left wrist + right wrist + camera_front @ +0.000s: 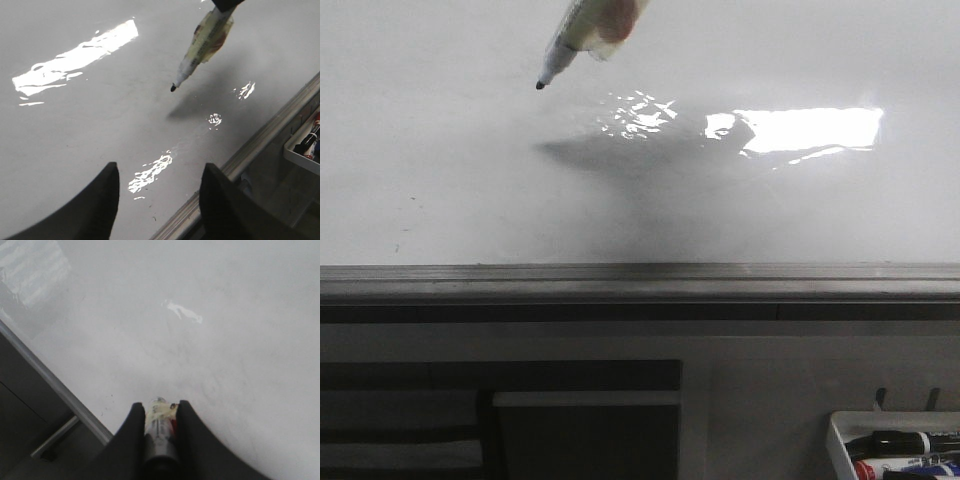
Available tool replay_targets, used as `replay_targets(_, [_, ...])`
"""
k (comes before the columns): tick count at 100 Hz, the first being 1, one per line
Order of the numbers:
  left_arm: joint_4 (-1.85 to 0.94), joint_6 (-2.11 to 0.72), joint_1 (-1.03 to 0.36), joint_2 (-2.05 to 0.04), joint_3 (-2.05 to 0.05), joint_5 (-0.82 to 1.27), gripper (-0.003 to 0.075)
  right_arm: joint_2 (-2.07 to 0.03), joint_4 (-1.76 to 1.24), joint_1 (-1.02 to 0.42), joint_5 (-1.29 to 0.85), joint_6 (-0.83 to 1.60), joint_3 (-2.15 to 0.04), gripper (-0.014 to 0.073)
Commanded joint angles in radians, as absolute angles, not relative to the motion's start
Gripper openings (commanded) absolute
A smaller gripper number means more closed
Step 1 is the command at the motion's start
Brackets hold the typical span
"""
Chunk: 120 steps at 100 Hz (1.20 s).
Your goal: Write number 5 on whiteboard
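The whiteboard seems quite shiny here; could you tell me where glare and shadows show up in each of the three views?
Front view: a bright light patch on the whiteboard, and the marker casts a soft shadow below it. Left wrist view: a long glare streak plus small glints near the grey ledge; the left gripper looks blurred. Right wrist view: a small bright glint and a larger glare patch at the upper left; the right gripper clamps the marker.

The front camera looked forward and down across the glossy white whiteboard [440, 190] to its grey metal ledge [640, 282]. Both wrist cameras sat close above that board — the left one shared the slanted black-tipped marker [200, 50] with the front view.
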<state>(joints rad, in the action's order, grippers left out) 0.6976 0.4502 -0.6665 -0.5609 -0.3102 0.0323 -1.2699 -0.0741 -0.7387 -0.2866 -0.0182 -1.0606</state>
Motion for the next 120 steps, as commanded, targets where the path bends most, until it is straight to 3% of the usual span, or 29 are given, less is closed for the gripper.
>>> replay_targets(1, [0.687, 0.461, -0.663, -0.560, -0.340, -0.017, 0.0323, -1.278, -0.063, -0.725, -0.227, -0.008, -1.134, -0.0064])
replay_targets(69, [0.697, 0.461, -0.663, -0.560, -0.340, -0.013, 0.0323, -1.356, -0.073, -0.723, -0.215, -0.008, -1.052, -0.0063])
replay_targets(93, [0.697, 0.461, -0.663, -0.560, -0.340, -0.013, 0.0323, -1.309, -0.068, -0.702, -0.336, -0.008, -1.035, -0.0061])
replay_targets(120, [0.697, 0.461, -0.663, -0.560, -0.340, -0.013, 0.0323, -1.406, -0.068, -0.786, -0.176, -0.008, -1.095, -0.0061])
